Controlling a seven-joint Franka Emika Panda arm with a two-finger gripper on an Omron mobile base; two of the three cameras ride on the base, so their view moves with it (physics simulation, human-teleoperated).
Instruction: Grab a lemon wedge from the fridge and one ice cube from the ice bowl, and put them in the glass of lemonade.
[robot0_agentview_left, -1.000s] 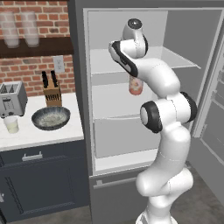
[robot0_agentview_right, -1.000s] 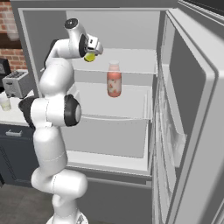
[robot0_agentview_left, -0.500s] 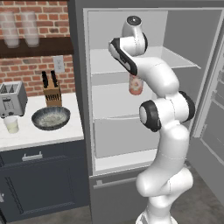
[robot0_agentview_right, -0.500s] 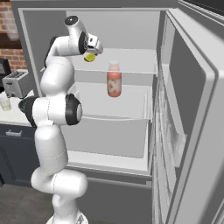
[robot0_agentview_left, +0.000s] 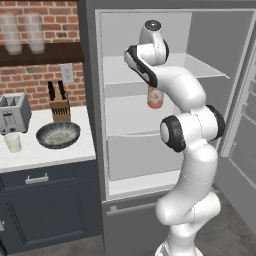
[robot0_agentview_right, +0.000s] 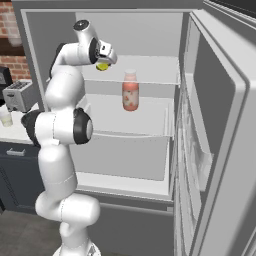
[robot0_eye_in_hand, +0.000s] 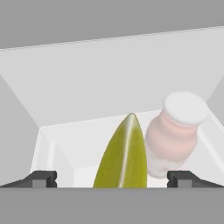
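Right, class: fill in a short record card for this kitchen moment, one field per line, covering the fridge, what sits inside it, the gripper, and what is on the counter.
fridge: door open, white shelves showing
lemon wedge: on the upper shelf, lying between the gripper's fingertips, not clamped
pink jar: upright with white lid, on the shelf below, to the wedge's right in the right base view
gripper: jaws wide open, reaching into the fridge at the wedge
ice bowl: on the counter, in front of the knife block
glass of lemonade: on the counter, in front of the toaster
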